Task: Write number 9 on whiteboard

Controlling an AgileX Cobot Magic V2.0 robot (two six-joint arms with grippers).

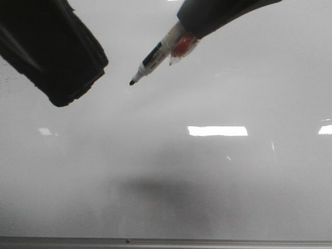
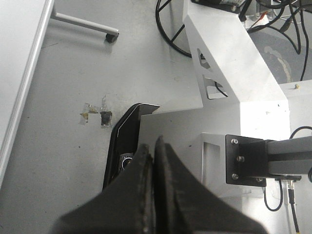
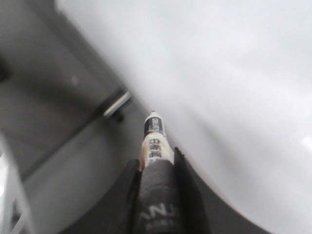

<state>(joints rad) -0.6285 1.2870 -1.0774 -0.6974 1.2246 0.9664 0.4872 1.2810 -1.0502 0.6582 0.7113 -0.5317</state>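
Note:
The whiteboard (image 1: 218, 187) is a glossy pale grey board that fills the front view, with a thin grey metal edge along the bottom. No number 9 shows on it. My right gripper (image 1: 189, 33) comes in from the top and is shut on a white marker (image 1: 155, 56) with a black tip pointing down-left, held above the board. In the right wrist view the marker (image 3: 155, 141) sticks out between the fingers (image 3: 181, 170), with the whiteboard (image 3: 234, 73) beyond it. My left gripper (image 1: 57, 57) is a dark shape at the top left; its wrist view shows the jaws (image 2: 155, 146) pressed together, empty.
Bright light reflections (image 1: 218, 130) lie on the board, and a soft dark shadow (image 1: 171, 192) below its middle. The left wrist view looks at the grey floor (image 2: 63, 73), a table leg with a castor (image 2: 111, 35), cables and the white robot base (image 2: 229, 63).

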